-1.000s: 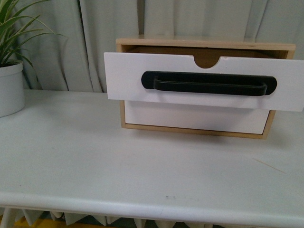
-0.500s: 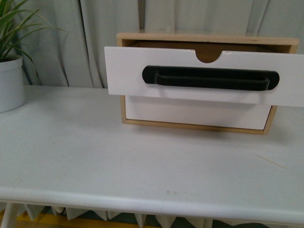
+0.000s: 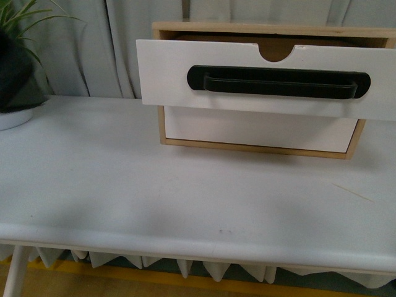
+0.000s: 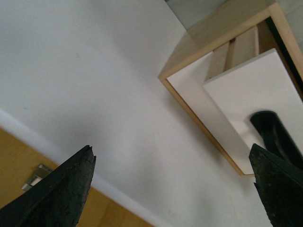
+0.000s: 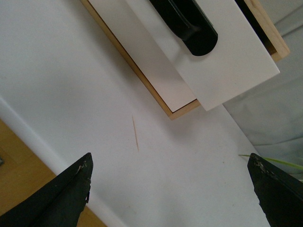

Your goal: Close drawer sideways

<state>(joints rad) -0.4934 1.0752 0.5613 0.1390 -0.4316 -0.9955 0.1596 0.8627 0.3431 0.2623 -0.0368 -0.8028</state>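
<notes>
The drawer (image 3: 173, 74) has a white front, a long black bar handle (image 3: 278, 82) and a semicircular notch at the top. It stands pulled out of the light wood box (image 3: 260, 29), above a plain white lower front (image 3: 260, 130). In the left wrist view my left gripper (image 4: 175, 189) is open and empty above the table, apart from the drawer (image 4: 251, 90) and its handle (image 4: 277, 135). In the right wrist view my right gripper (image 5: 170, 194) is open and empty, short of the drawer's other end (image 5: 222, 52) and the handle (image 5: 189, 23).
The box stands at the back of a white table (image 3: 154, 185), in front of a grey curtain (image 3: 117, 43). A dark blurred shape (image 3: 18, 74) covers a potted plant's white pot (image 3: 12, 117) at the far left. A thin stick (image 5: 135, 135) lies on the table near the box.
The front view has shifted, so the box sits higher in the picture. A dark blurred shape has come in at the left, over the plant pot. The drawer stays pulled out.
</notes>
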